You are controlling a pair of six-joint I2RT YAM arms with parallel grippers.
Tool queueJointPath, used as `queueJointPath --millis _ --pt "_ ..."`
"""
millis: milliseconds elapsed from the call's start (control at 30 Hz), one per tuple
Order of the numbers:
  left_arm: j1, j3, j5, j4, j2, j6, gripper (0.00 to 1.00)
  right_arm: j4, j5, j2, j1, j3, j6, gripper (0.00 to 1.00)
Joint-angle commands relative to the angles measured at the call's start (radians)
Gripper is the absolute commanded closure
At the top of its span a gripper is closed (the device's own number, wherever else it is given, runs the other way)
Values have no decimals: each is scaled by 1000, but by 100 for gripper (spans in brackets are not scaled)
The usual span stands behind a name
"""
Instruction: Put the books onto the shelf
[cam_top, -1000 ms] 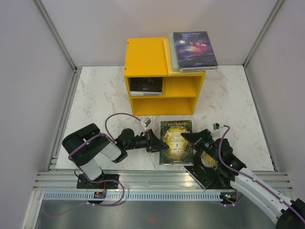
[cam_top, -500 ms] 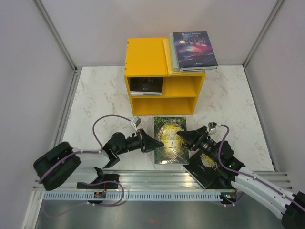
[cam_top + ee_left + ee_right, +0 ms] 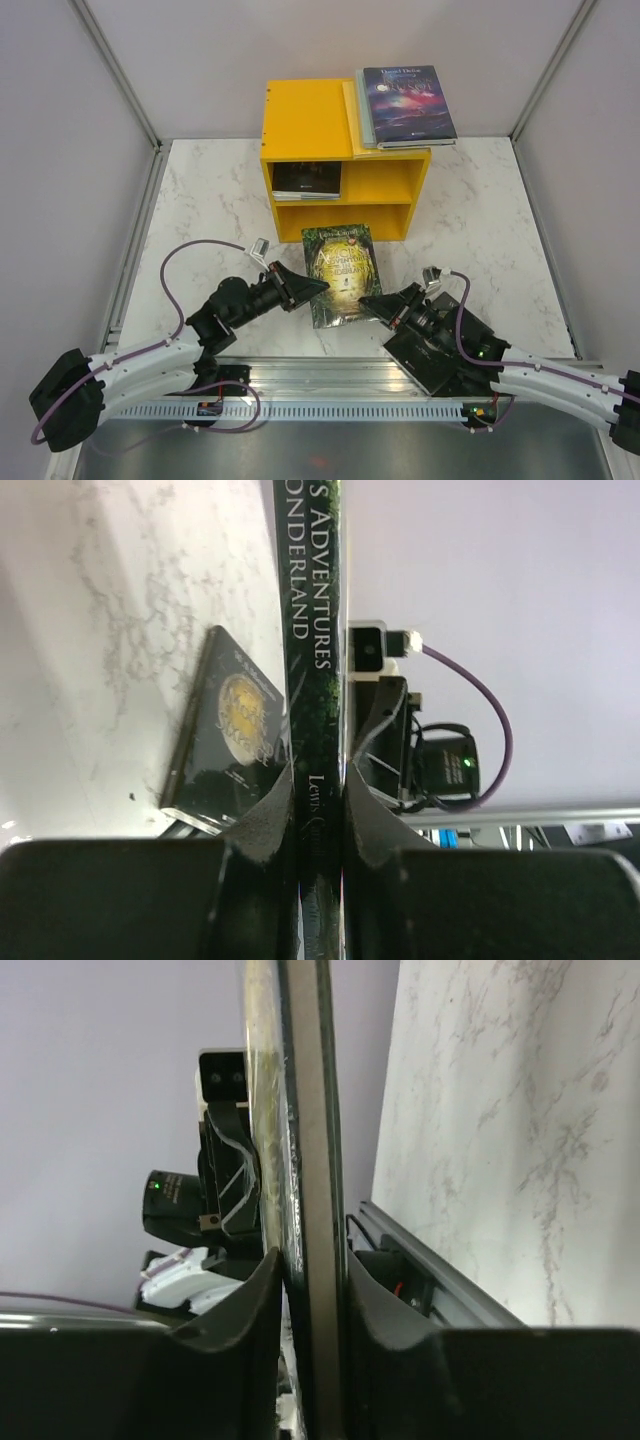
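Your left tool (image 3: 318,288) is clamped on the spine of the green book (image 3: 340,272), and your right tool (image 3: 370,300) pinches its opposite edge. The book lies between them, just before the shelf (image 3: 305,125), nearer it than a second ago.

This is a robot test lab, not a home. Two black and white robot arms (image 3: 140,360) are bolted to long silver metal rails (image 3: 330,378) at the edge of a white marble-look table (image 3: 210,200). Thin purple cables (image 3: 200,244) loop off them. Plain pale walls (image 3: 300,40) with grey metal bars (image 3: 115,72) box it in.
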Motion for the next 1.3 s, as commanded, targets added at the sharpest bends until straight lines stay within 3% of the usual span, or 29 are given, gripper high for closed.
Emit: queueJointPath --millis 0,133,233,300,333,367,433,467,567,600,800,1033,1267 --pt "4 19 -111 -34 -7 59 98 90 56 39 49 -27 -3 79" --pt "1 18 -132 -108 -60 61 98 75 100 47 73 21 -14 100" --pt "2 29 -175 -210 -120 76 98 -21 134 -15 81 50 -35 100" --pt "2 48 -186 -307 -166 105 92 -164 174 -88 79 102 -50 100" --pt "1 59 -189 -348 -185 133 86 -225 189 -111 79 129 -72 100" --pt "2 68 -200 -420 -218 145 67 -356 220 -143 81 195 -80 100" --pt "4 90 -215 -493 -258 174 46 -471 241 -157 79 261 -72 100" --pt "4 96 -235 -523 -277 182 26 -518 243 -164 79 307 -57 100" --pt "4 130 -272 -657 -353 211 4 -601 237 -121 79 423 -25 100" --pt "4 151 -281 -707 -382 220 2 -617 232 -101 79 459 -28 100" --pt "4 214 -319 -838 -441 265 0 -668 243 48 79 757 -110 100" --pt "2 197 -315 -853 -466 262 0 -710 226 272 81 1141 -253 100" --pt "4 197 -296 -855 -470 262 0 -847 375 496 81 1565 -463 100"
